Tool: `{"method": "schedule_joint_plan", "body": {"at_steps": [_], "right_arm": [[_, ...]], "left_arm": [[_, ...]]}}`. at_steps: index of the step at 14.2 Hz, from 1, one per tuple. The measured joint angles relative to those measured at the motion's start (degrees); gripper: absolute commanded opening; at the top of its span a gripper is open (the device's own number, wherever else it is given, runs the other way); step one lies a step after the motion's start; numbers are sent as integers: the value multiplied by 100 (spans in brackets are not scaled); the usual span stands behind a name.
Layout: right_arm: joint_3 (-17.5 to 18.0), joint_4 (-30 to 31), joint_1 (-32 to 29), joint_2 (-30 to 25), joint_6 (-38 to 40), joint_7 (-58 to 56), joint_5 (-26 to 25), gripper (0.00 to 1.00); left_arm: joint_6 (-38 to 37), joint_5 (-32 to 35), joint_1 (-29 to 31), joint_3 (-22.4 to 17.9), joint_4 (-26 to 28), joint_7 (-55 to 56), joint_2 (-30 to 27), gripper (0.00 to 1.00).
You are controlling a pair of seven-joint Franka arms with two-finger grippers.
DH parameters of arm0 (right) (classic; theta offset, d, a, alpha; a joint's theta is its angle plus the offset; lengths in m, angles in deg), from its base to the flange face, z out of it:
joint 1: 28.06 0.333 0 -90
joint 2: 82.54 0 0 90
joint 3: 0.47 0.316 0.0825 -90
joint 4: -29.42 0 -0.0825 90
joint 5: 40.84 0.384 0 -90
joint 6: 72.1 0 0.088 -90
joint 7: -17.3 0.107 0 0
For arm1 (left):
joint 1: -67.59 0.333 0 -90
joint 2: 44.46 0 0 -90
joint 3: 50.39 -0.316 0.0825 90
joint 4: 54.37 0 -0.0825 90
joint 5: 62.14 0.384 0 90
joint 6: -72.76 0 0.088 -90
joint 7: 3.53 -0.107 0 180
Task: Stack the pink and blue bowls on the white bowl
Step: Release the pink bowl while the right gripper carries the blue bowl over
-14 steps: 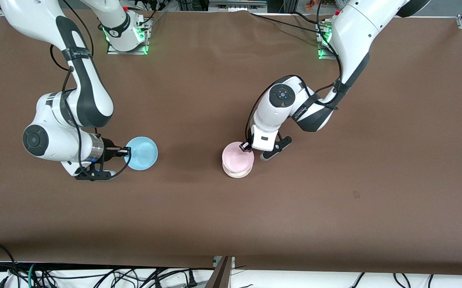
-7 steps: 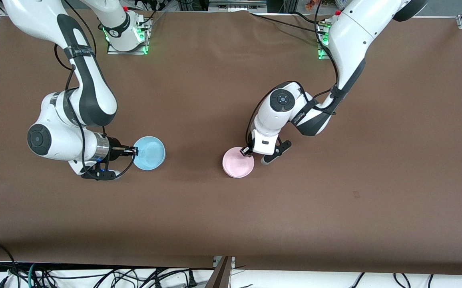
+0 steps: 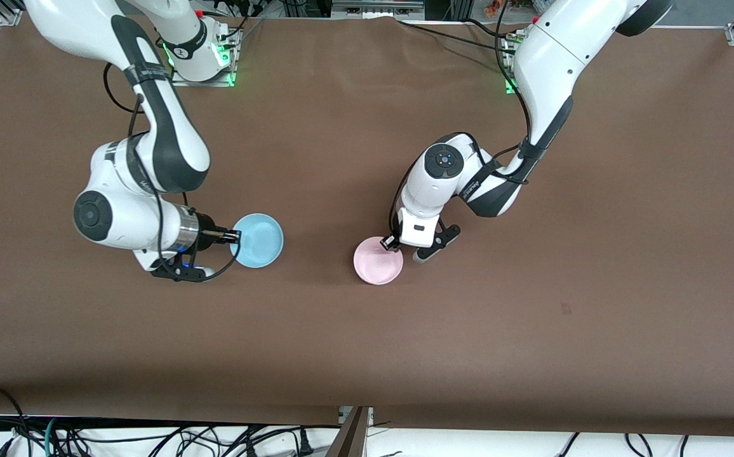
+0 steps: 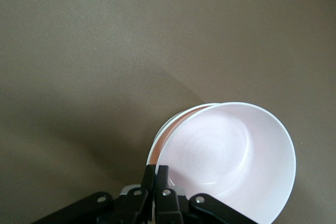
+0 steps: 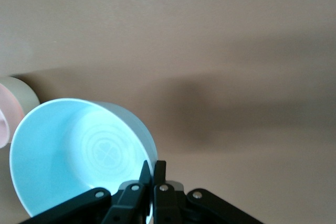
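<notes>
- Left tool (image 3: 392, 242) clamped on pink bowl (image 3: 377, 260) rim, nested in white bowl (image 4: 169, 125), apparently seated, mid-counter (image 3: 532, 304).
- Right tool (image 3: 236, 237) clamped on blue bowl (image 3: 258, 240) rim, above counter toward right arm's end.

Both small round bowls look like smooth plastic: the pale pink bowl (image 3: 378, 261) has a soft sheen inside, and the light blue bowl (image 3: 258, 240) is glossy too. The brown tabletop (image 3: 532, 304) covering looks matt, slightly wrinkled.

The pink bowl (image 4: 226, 161) hides nearly all of the white bowl (image 4: 181, 116).
</notes>
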Motion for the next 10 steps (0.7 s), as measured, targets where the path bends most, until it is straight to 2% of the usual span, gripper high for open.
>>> {"method": "schedule_joint_plan", "body": {"at_steps": [1,3,5,6,10], "right_arm": [[3,-2,78,14,-66,141,62,0],[7,-17,270,69,-282,458,150,0],[9,-83,450,151,-451,758,153,0],[9,-122,509,193,-476,857,153,0],[13,-202,718,322,-832,1338,163,0]], "left_arm": [[0,0,0,-10,-3,3,0,33],[1,0,2,-23,-12,11,0,48],[1,0,3,-27,-22,20,0,49],[1,0,3,-28,-27,25,0,46],[15,0,37,-47,-231,52,-2,4]]}}
